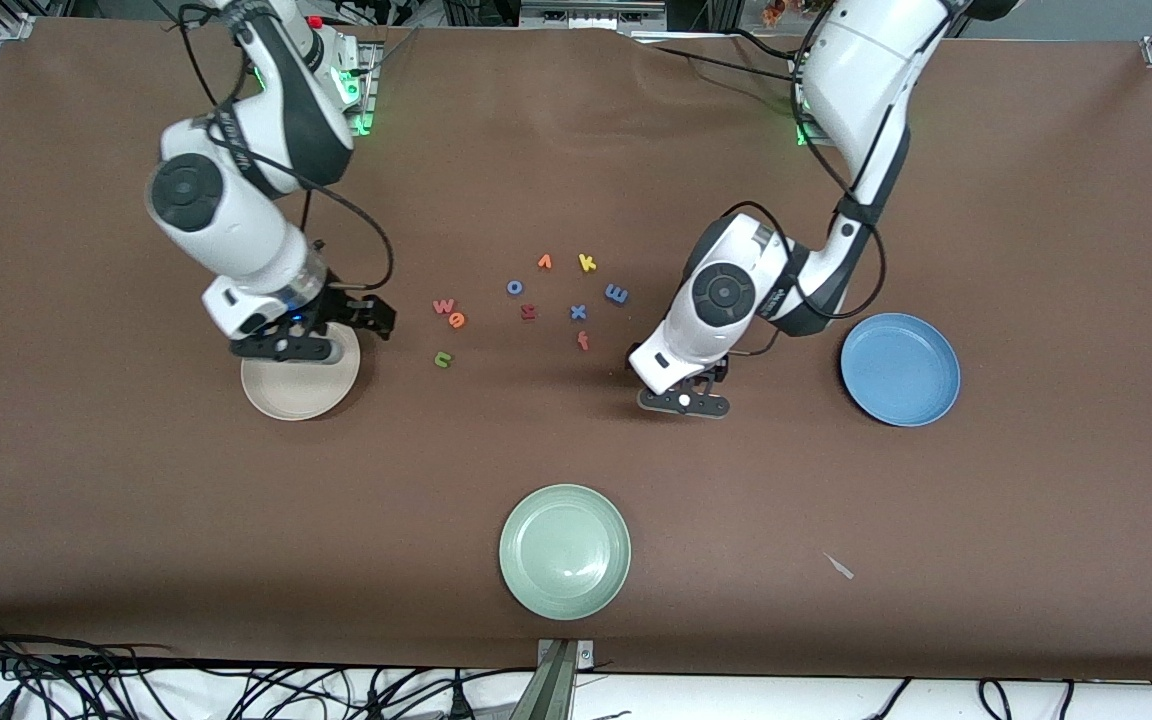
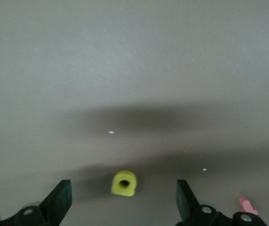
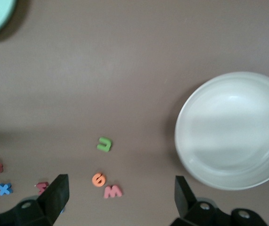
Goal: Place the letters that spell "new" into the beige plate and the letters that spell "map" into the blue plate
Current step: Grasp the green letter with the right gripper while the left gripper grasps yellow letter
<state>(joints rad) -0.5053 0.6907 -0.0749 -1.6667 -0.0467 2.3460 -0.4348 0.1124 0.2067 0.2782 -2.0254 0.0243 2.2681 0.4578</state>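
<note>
The yellow a lies flat on the bare desk, midway between the wide-open, empty fingers of the left gripper hanging low over it; to do this well, drop straight down and close evenly across its body. The blue plate waits toward the left arm's end. The right gripper hovers over the beige plate, fingers spread and empty, with n, e and w beside it.
</note>
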